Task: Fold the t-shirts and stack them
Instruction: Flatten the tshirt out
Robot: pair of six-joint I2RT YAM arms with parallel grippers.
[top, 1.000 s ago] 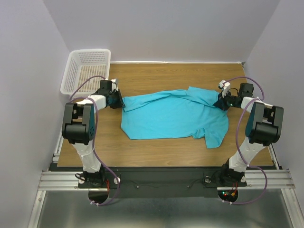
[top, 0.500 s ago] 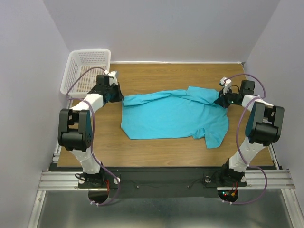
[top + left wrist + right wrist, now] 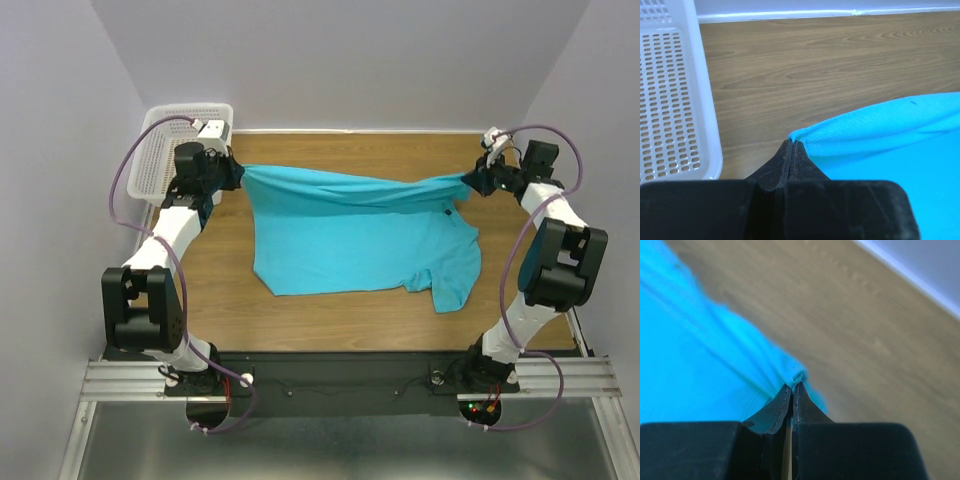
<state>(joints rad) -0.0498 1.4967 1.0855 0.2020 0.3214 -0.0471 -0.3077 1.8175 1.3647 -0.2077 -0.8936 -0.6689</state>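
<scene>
From above, the turquoise t-shirt (image 3: 360, 245) lies across the middle of the wooden table (image 3: 340, 150). Its far edge is raised into a taut, creased ridge strung between the two arms, and its near part lies flat on the wood. The left gripper (image 3: 238, 172) sits at the ridge's left end, just beside the white mesh basket (image 3: 165, 125). The right gripper (image 3: 468, 181) sits at the right end. Both sets of fingertips are too small here to judge. A small dark mark (image 3: 447, 211) shows near the right end. One sleeve lobe points toward the near right, and the other sleeve cannot be picked out.

The left wrist view shows smooth black fingers pressed together on a rolled corner of the soft knit cloth. The basket's oblong perforations run off the left edge, and the wrist's body blocks the bottom of the view.

The right wrist view is blurred, with the wood grain smeared. The fingers are closed on a small bunched nub of the shirt, and folds fan out from it to the left.
</scene>
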